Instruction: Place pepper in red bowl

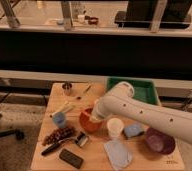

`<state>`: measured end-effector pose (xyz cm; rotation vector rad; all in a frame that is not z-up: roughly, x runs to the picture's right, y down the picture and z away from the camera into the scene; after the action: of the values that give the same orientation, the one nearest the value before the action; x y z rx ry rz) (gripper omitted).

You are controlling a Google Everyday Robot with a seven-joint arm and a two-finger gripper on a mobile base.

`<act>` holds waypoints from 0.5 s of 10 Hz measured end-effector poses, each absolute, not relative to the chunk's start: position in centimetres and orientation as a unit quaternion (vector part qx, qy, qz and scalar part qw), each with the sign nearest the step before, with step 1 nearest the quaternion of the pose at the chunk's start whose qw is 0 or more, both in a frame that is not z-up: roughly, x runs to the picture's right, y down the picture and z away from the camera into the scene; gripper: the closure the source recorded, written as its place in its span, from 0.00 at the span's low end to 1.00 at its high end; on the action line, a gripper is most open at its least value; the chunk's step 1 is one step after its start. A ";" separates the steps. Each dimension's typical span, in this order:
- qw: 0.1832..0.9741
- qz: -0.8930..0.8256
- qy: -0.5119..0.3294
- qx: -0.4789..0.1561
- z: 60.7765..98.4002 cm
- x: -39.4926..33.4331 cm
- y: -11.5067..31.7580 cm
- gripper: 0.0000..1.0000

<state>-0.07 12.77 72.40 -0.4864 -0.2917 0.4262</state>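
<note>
The gripper (96, 117) hangs over the red bowl (87, 121) on the table (55, 92), near a white cup (114, 128).

the arm (144, 112) covers the right half of the red bowl (87, 121), and the gripper (95, 118) sits low over it, too blurred to read. no pepper can be made out (perhaps hidden). the arm runs off the right edge.

White, rounded arm (149, 112) dotted with small dark screws; gripper (95, 118) over the red bowl (89, 121).
</note>
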 end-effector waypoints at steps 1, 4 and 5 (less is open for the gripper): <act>0.938 0.208 -0.143 -0.238 72.4 -0.1 12.8 0.37; 0.938 0.207 -0.142 -0.240 72.4 -0.1 12.9 0.22; 0.938 0.207 -0.142 -0.241 72.4 -0.1 12.9 0.22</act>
<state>-0.09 12.92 72.43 -0.4919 -0.2894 0.4220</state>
